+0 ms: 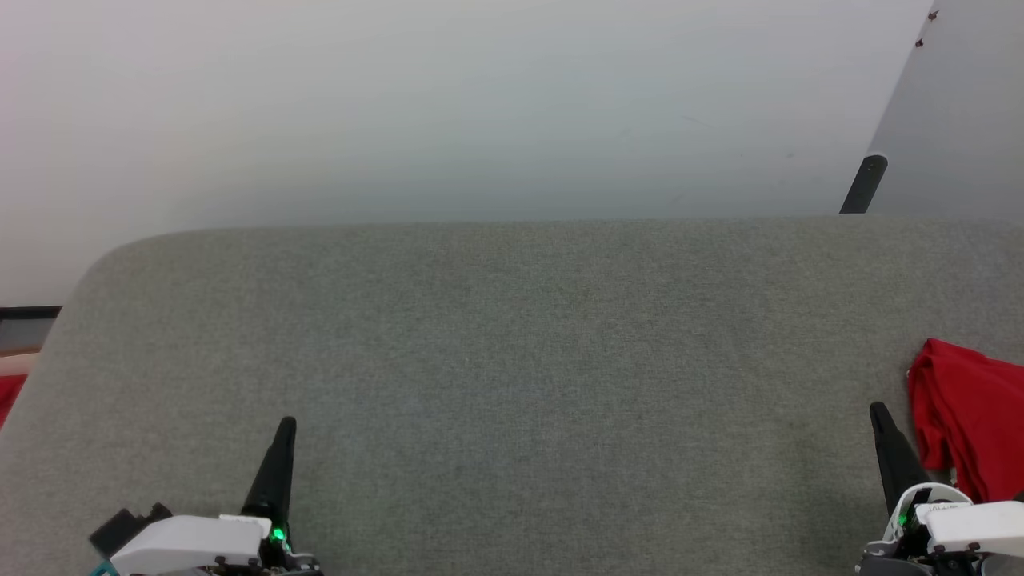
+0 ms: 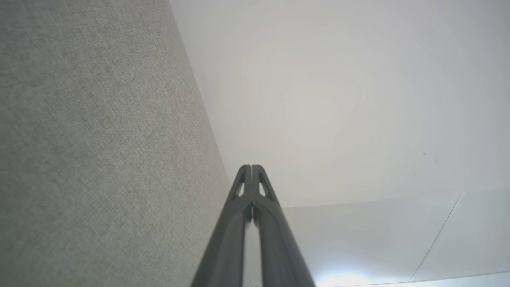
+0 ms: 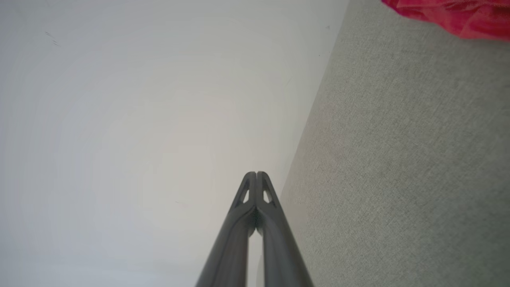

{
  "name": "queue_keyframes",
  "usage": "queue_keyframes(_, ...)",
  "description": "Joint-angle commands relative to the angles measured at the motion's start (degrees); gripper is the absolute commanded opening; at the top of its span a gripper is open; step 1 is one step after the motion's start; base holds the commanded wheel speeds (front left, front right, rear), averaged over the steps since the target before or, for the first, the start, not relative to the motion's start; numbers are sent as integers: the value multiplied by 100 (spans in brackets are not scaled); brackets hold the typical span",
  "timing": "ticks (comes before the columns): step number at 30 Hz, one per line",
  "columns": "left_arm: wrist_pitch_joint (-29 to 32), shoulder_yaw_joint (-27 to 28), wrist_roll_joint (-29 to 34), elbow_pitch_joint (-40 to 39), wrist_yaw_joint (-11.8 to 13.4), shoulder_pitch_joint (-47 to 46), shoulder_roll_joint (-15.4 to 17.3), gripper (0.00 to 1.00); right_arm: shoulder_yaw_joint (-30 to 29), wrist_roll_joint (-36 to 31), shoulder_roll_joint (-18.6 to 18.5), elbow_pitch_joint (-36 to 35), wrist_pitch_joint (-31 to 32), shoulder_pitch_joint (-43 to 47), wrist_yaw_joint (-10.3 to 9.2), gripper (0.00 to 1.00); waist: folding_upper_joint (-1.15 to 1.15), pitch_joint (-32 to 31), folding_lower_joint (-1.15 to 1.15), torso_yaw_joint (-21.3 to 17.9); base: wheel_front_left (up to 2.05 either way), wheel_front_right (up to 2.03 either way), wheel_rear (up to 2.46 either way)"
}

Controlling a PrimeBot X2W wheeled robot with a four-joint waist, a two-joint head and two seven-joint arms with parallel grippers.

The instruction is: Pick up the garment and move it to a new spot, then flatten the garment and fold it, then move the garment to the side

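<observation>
We're seeing a plain bright red shirt [image 1: 968, 416] here, and the tabletop's [image 1: 512, 360] a flecked grey woven fabric.

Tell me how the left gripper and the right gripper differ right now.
The left gripper has only the grey fabric surface around it; the right gripper sits beside the red garment. The left gripper is at the head view's lower left, the right gripper at its lower right. Both are shut and empty.
</observation>
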Motion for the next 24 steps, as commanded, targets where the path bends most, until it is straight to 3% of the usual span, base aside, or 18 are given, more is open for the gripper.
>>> queue_keyframes(1,20,24,-70,-10,-31,-101,-6,0,-10,90,7,-7,27,-80,3,0,0,4,0,-5,0,0,0)
queue_keyframes(24,248,118,-748,76,-60,-289,-152,0,-20,909,86,135,207,-288,2,0,0,91,0,-100,0,0,0)
